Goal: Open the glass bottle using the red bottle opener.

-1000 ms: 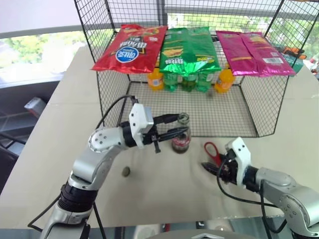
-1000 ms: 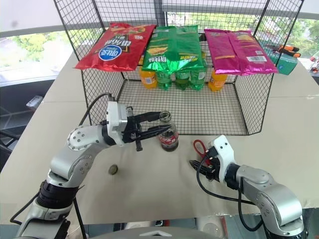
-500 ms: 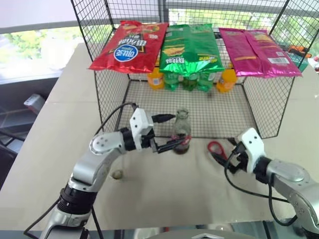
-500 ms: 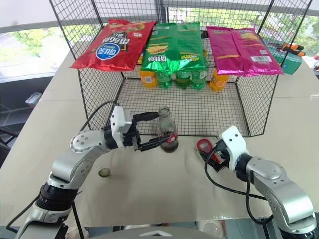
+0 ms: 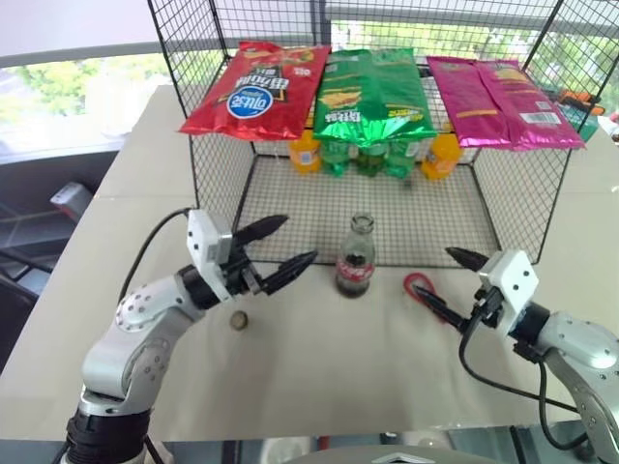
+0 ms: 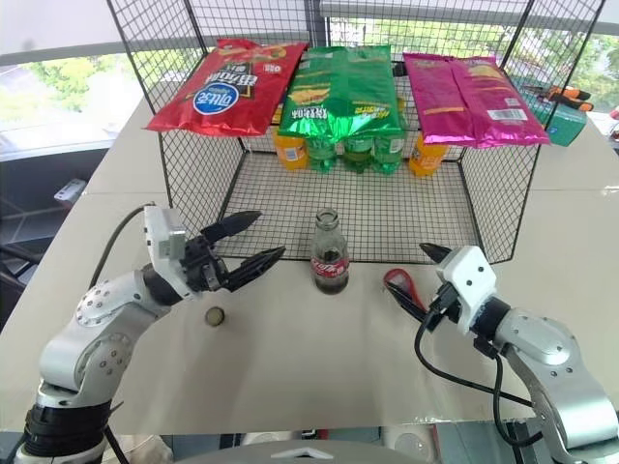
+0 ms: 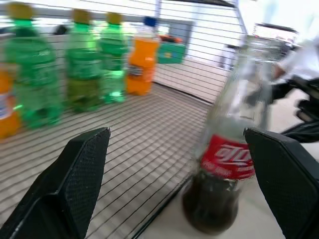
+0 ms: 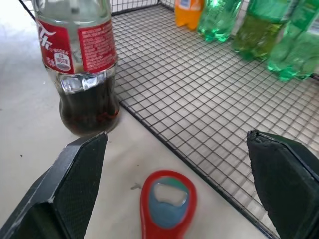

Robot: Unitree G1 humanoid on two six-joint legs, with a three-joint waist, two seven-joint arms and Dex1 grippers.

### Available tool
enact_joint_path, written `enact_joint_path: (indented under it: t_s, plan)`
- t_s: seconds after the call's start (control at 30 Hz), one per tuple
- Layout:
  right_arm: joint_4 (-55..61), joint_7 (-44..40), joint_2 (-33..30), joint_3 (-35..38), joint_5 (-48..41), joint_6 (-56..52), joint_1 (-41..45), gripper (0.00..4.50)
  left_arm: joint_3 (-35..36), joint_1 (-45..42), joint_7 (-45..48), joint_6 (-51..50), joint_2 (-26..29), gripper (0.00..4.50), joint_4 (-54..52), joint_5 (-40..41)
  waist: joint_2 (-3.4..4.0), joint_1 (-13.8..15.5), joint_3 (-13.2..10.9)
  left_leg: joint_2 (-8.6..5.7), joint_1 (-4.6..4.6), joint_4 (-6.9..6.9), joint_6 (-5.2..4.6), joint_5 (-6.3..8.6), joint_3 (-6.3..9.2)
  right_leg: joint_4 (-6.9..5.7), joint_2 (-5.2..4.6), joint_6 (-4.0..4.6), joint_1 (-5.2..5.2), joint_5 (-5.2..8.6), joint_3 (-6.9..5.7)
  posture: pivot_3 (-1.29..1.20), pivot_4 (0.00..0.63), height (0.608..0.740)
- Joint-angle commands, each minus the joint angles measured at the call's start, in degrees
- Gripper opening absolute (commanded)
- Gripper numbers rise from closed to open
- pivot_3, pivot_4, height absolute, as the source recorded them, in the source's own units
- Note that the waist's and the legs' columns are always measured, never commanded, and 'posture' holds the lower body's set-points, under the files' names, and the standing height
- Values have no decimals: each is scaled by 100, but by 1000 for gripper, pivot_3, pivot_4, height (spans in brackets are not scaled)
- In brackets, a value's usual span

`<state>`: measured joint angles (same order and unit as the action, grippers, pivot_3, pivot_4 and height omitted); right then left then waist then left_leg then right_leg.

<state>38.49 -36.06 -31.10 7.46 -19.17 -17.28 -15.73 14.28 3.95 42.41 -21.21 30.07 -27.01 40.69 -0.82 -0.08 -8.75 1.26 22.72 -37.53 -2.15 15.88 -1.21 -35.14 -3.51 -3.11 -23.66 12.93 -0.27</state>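
Standing upright on table (image 5: pixel 319 358): glass bottle (image 5: pixel 355 259), uncapped. Red bottle opener (image 5: pixel 419 286) flat beside it. Left gripper (image 5: pixel 281 248), right gripper (image 5: pixel 440 280) both spread, empty. Cap (image 5: pixel 238 319) near left.

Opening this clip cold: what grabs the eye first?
The glass bottle stands alone, uncapped, on the table in front of the wire rack, its cap lying off toward the left gripper. Both grippers are open and empty. The red opener lies flat by the right gripper.

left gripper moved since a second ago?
Yes. The left gripper has let go of the glass bottle and pulled away to its left, now open, toward the bottle cap.
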Motion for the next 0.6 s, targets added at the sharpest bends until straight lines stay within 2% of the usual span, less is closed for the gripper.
enact_joint_path:
  t_s: [0.03, 0.2, 0.3, 0.47, 0.6]
  plan:
    - [-246, -414, 319, 579, -114, 1394, -946, 4500, 696, 912, -18, 645, -213, 4434, 23, -225, -3, 4, 2, 1, -2, 0, 0, 0, 0, -6, 1, 1, -1, 0, 0, 0, 150, 740]
    - [-496, -843, 383, 1037, -366, 2012, -1811, 4500, 1198, 1803, 74, 1075, -346, 4434, 349, -436, -2, 28, 1, 1, -8, -4, 0, 1, -8, -16, -5, 27, -3, 16, 4, 0, 150, 740]
    - [-683, -1012, 360, 1245, -452, 2188, -2086, 4500, 1522, 2247, 273, 1415, -340, 4434, 626, -542, -1, 27, 0, 6, -18, -45, 3, 1, -13, -48, -10, 8, -2, 29, 8, 0, 150, 740]
    - [-968, -1129, 267, 1415, -471, 2288, -2121, 4500, 1840, 2670, 389, 1694, -350, 4434, 900, -589, -2, 20, 2, 16, -17, -80, 23, 12, -16, -64, -55, 4, -2, 31, -2, 0, 150, 740]
    - [-1193, -1132, 243, 1460, -535, 2303, -1914, 4500, 1988, 2610, 117, 1838, -511, 4434, 1146, -638, 1, 31, 5, 16, -15, -83, 24, 13, -17, -65, -64, 5, -2, 30, -4, 0, 150, 740]
